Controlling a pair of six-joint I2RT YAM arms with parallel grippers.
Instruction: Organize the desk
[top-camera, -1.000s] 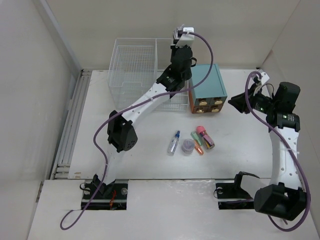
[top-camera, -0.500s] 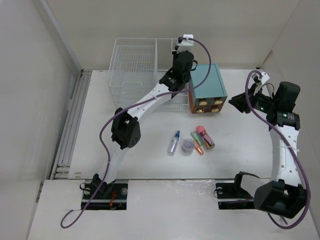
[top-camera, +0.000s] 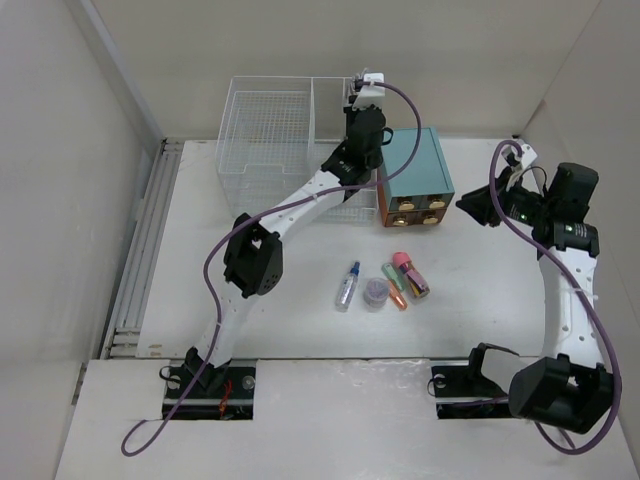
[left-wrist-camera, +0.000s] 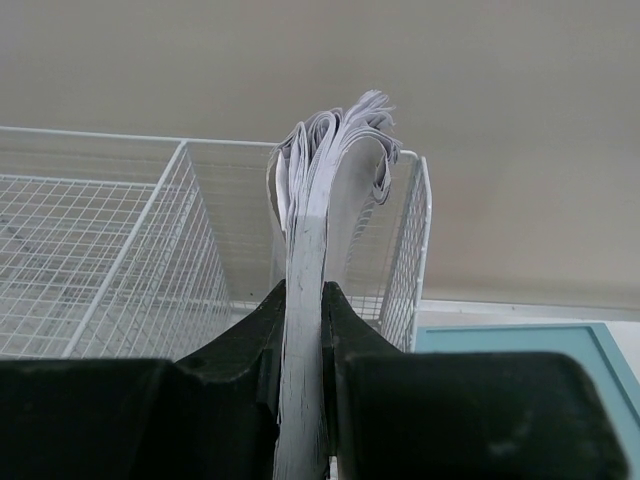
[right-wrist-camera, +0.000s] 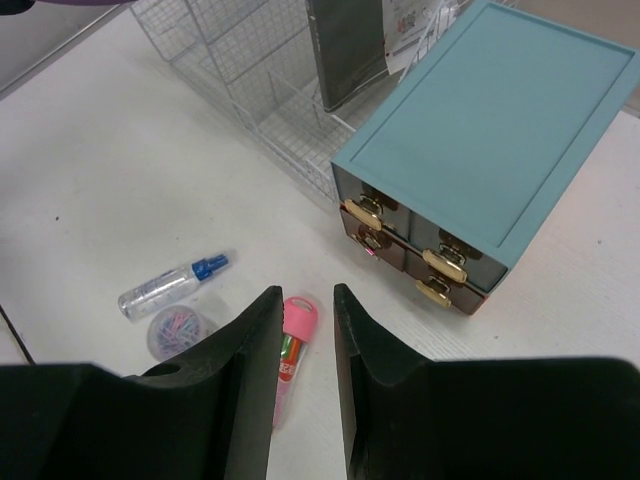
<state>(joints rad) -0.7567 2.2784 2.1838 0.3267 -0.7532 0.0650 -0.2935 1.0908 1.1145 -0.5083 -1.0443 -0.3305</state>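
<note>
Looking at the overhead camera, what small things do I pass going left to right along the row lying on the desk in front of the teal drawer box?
spray bottle → round tub of coloured clips → green-and-orange pen → pink-capped pen

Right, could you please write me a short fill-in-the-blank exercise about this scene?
1. The left gripper is shut on a sheaf of ____.
2. The teal box has ____ brown drawers.
3. The right gripper, jaws apart, holds ____.
4. The spray bottle lying on the desk has a ____ cap.

Missing words: paper; four; nothing; blue.
</note>
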